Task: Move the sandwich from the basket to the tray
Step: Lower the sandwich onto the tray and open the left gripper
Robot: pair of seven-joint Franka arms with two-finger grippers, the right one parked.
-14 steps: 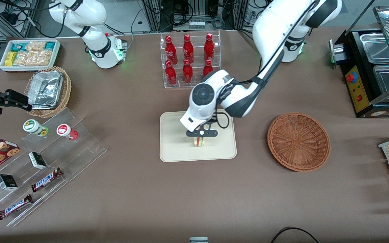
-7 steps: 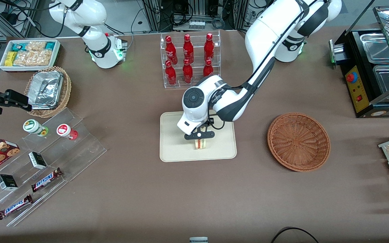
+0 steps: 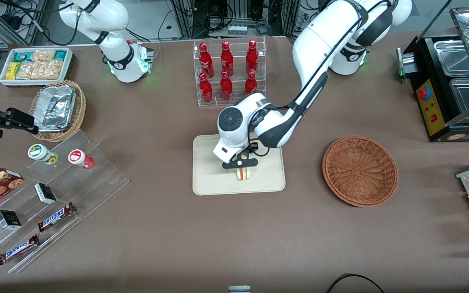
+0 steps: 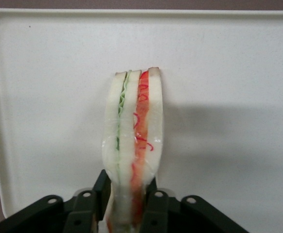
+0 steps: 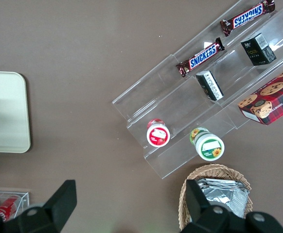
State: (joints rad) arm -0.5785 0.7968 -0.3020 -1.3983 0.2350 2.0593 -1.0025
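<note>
The sandwich [image 3: 243, 174] [image 4: 133, 145] is stood on edge on the tray [image 3: 210, 179] [image 4: 44, 97], pinched between the closed fingers [image 4: 153, 204] of the gripper [image 3: 240, 163] [image 4: 128, 206], which is parked right over it. The basket [image 3: 360, 171] is left sitting well apart, toward the working arm's end of the table [image 3: 234, 236].

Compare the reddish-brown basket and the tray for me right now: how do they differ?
The basket is round, woven and empty; the tray is flat, rectangular, smooth cream plastic and has the sandwich over it. The pincer is above the tray, shut on the sandwich; nothing hangs over the basket. Both sit on the brown table.
</note>
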